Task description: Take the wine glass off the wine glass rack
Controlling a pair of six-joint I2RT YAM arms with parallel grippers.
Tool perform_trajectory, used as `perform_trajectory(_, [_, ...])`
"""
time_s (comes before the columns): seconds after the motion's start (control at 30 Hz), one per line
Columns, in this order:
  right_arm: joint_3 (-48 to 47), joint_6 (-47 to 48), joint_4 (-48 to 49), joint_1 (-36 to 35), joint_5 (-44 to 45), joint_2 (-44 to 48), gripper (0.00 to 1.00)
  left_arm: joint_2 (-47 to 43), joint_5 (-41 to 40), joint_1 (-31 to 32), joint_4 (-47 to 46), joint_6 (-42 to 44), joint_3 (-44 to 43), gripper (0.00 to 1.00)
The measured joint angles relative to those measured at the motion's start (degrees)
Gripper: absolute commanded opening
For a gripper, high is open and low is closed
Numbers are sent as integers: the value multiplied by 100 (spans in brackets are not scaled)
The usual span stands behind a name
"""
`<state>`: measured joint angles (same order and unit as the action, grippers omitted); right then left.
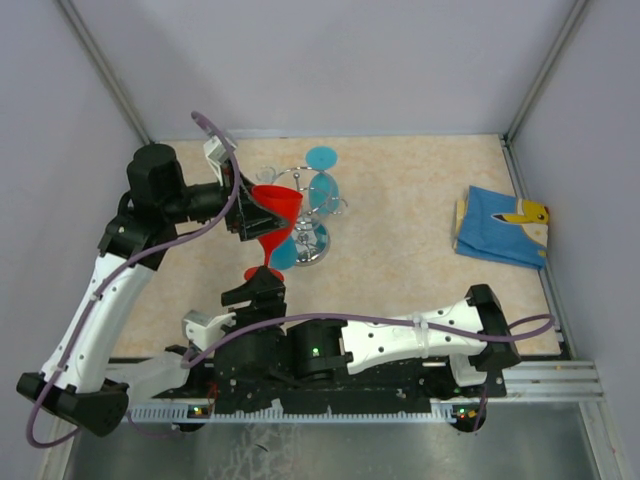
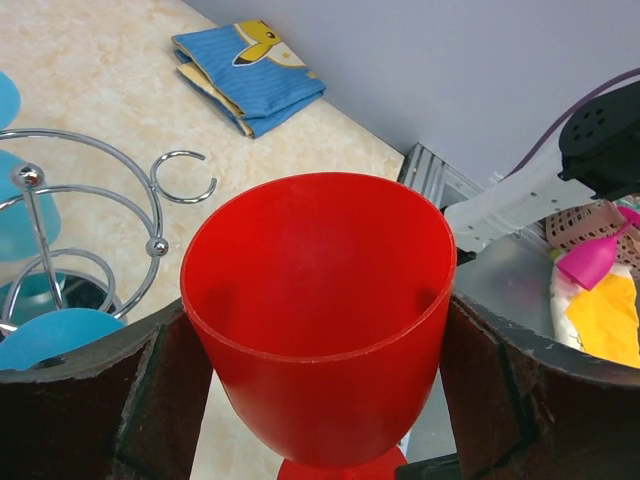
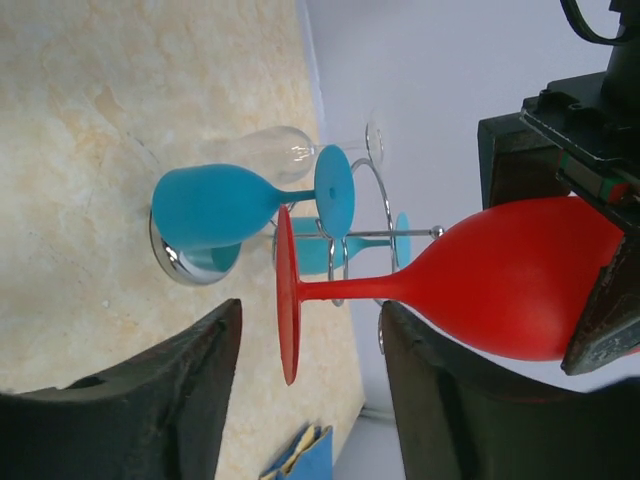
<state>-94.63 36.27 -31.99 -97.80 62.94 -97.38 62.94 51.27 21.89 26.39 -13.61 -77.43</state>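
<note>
My left end effector clamps the bowl of the red wine glass, with a finger pressed on each side. The glass hangs tilted above the desk, foot toward my bases, off the hooks and just near-left of the wine glass rack. My right end effector stands partly spread around the foot end of the stem, with gaps showing on both sides. The rack carries blue wine glasses and a clear one. Far right lies a folded blue cartoon-print cloth.
</note>
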Motion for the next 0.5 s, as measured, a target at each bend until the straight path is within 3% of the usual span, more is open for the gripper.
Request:
perform_trajectory(0.03, [0,-17,17,0,2,0,85,-7,-48,0,26,24,-4,84])
perform_trajectory(0.07, [0,-7,31,0,4,0,92,-7,-116,4,83,52,-24,83])
perform_trajectory(0.13, [2,-22,79,0,37,0,98,-7,-293,11,184,122,-83,83])
perform_trajectory(0.33, [22,-31,118,0,177,98,99,-7,-1161,15,560,411,-446,86])
perform_trajectory(0.5, [216,-334,-48,-7,424,566,99,-13,-2470,15,863,721,-870,86])
